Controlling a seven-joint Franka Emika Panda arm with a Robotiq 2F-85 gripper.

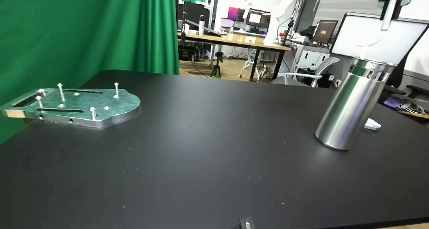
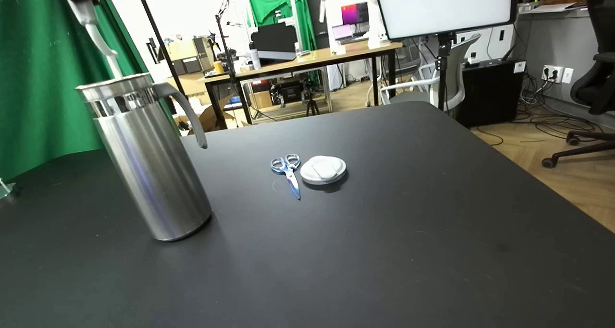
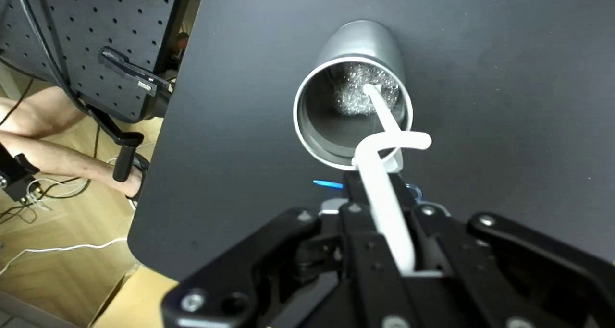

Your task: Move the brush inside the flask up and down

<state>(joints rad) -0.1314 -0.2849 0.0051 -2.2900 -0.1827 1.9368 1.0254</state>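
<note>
A brushed-steel flask (image 1: 350,108) with an open top stands on the black table. It looks slanted in both exterior views (image 2: 153,169); I cannot tell whether it really tilts. Its grey handle (image 2: 185,112) shows in an exterior view. The white brush (image 3: 384,193) has a hooked handle and a thin stem running into the flask mouth. In the wrist view its grey bristles (image 3: 353,95) sit inside the flask (image 3: 362,37) near the far wall. My gripper (image 3: 377,186) is shut on the brush handle, above the flask mouth. The flask's inner bottom is hidden.
Blue scissors (image 2: 288,172) and a white lid (image 2: 323,170) lie on the table beside the flask, on its handle side. A metal plate with upright bolts (image 1: 90,103) lies at the table's left side in the exterior views. A large monitor (image 1: 372,38) stands behind the flask, beyond the table.
</note>
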